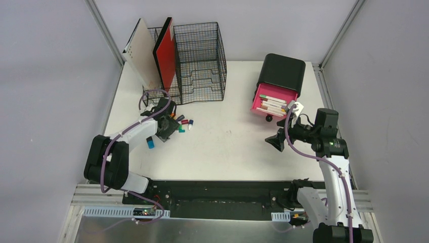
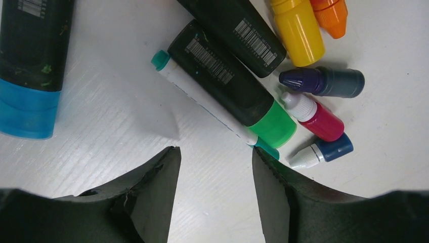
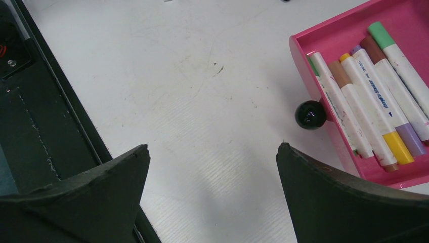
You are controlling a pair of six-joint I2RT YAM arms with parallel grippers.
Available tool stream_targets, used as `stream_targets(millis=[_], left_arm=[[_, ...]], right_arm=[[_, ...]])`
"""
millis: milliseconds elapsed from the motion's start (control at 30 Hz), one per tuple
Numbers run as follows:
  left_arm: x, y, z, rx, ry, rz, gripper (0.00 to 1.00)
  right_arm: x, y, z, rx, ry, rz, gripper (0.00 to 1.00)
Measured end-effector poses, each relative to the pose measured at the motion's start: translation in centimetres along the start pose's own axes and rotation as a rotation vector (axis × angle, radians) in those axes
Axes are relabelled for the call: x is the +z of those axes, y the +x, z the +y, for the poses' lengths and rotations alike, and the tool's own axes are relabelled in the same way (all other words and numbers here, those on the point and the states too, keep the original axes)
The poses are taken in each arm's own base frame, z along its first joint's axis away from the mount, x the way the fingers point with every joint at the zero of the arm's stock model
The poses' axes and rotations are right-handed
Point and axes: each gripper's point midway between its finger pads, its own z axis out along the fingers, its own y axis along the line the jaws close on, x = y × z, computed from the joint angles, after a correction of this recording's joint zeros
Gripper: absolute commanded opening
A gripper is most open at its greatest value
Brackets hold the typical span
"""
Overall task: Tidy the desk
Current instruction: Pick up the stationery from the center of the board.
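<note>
Claw status: the left claw [image 2: 215, 154] is partly open, its jaws apart over bare tabletop with nothing between them. The right claw [image 3: 212, 152] is spread wide and likewise grips nothing.

The large white rectangular desk [image 1: 227, 152] fills the workspace ahead of both arm bases. Grey walls bound it, and a black strip runs along its near edge.

Left portion: a cluster of items lies just ahead of the left claw. A black marker with a green cap [image 2: 232, 88] rests against a white pen with teal ends [image 2: 202, 98]. One fingertip [image 2: 270, 182] sits just beside the pen's near end, though contact cannot be confirmed from this angle. A second black marker [image 2: 238, 30] lies alongside the first. A black marker with a blue cap [image 2: 30, 61] lies apart at the wrist view's left edge. Beyond the green cap are a yellow bottle [image 2: 298, 30], an orange bottle [image 2: 331, 12], a dark purple-capped bottle [image 2: 324, 81], a red dropper bottle [image 2: 318, 119] and a blue dropper bottle [image 2: 326, 151].

Far left corner: a black wire-mesh organizer [image 1: 200, 61] stands with a red flat board [image 1: 166, 50] and a cream flat board [image 1: 144, 50] upright at its left end.

Far right: a black box [image 1: 283, 71] has its pink drawer [image 1: 275, 91] pulled open, holding several white-barrelled markers [image 3: 369, 96]. The drawer's black round knob [image 3: 310, 115] faces the right claw, which hangs near it without touching.
</note>
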Motion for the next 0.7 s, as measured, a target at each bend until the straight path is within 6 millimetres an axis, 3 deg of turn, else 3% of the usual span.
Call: stream_targets(millis=[333,700], left_arm=[[1.5,0.3,0.2,-0.001,-0.05,0.029,0.55],[1.7,0.0,-0.3,-0.006,-0.053,0.037,0.57]], right_arm=[[0.0,0.0,0.0,-0.003,-0.001,0.0,0.99],[0.1,0.0,0.0,-0.012,-0.007,0.0,0.99]])
